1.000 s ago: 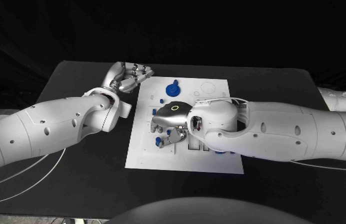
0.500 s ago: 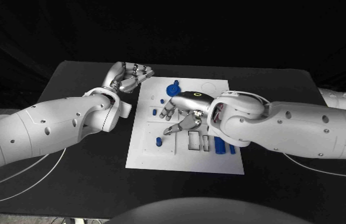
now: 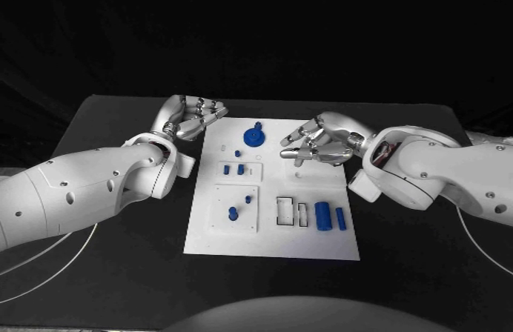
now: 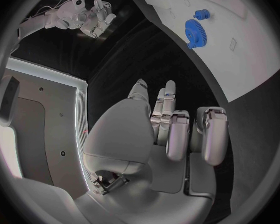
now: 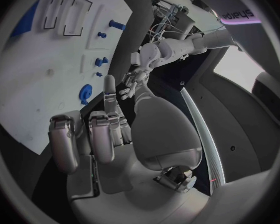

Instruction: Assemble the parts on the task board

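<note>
While each robot hand — left (image 3: 190,115), right (image 3: 319,144) — curls empty, right covers task board (image 3: 273,236) corner.

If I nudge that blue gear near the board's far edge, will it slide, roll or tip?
The blue gear seems to lie flat on the task board, so it would likely slide rather than roll. Its toothed rim should give fingers some purchase. It looks small and plastic, so probably light and easily knocked.

White rectangular task board (image 3: 321,243) lying flat at mid-bench, long axis running away from the robot. Blue gear (image 3: 254,135) near its far edge; two small blue pegs (image 3: 233,170) and a blue pin (image 3: 233,213) left of centre. Two blue cylinders (image 3: 331,217) lie beside rectangular slots (image 3: 287,210) at the near right.
</note>
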